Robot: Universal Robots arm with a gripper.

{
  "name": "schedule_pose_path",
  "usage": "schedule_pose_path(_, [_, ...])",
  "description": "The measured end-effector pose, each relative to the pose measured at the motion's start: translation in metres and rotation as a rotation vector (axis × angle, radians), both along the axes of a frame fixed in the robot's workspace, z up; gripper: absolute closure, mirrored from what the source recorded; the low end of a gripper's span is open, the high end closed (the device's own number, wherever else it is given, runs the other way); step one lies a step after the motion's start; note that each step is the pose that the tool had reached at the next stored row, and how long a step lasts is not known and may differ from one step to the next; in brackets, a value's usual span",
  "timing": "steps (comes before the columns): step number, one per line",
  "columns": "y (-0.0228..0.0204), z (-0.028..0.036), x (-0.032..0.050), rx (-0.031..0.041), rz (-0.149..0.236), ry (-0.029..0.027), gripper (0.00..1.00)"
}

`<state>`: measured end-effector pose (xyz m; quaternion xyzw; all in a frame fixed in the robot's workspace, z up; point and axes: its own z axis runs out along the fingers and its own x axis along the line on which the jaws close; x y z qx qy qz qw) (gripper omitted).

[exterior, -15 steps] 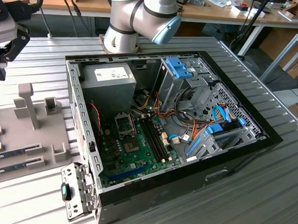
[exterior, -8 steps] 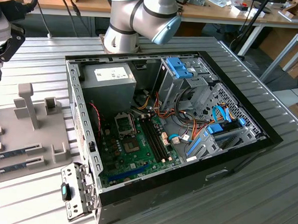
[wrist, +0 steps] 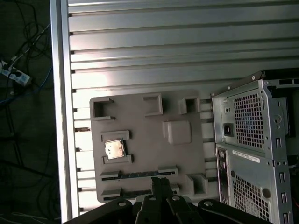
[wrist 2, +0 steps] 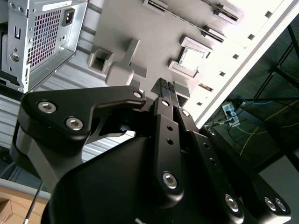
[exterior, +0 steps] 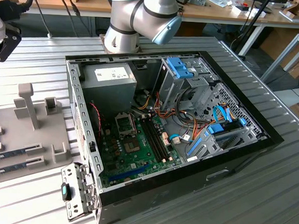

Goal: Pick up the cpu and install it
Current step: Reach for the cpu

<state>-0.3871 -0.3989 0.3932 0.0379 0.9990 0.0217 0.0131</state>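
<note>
Here, over the ribbed aluminium worktop [wrist: 163,46] and beside the open desktop computer case [exterior: 196,170], the arm hangs above the grey fixture tray [wrist: 140,135]. Its claw [wrist: 156,183] is pressed together and grips nothing. The step in hand looks to be the reach for the cpu [wrist: 114,149], and doing it well would mean centring the claw squarely over the chip and spreading its fingers wider than the chip. It should come straight down on the two edges left free by the low brackets [wrist: 115,135], pinching the rim only. In the first wrist view the cpu lies flat in its nest, lid up, untouched. It is not beneath the fingertips but off to one side, with a slotted memory stick [wrist: 140,173] between them.
</note>
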Motion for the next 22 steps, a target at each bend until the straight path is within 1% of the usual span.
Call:
schedule_pose_path(14, [0.0, 0.0, -0.0152, -0.0001, 0.0, 0.0002, 0.89])
schedule_pose_path(17, [0.0, -0.0001, -0.0213, 0.0, 0.0, 0.0001, 0.89])
schedule_pose_path(22, [0.0, -0.0002, -0.0259, -0.0001, 0.0, 0.0001, 0.89])
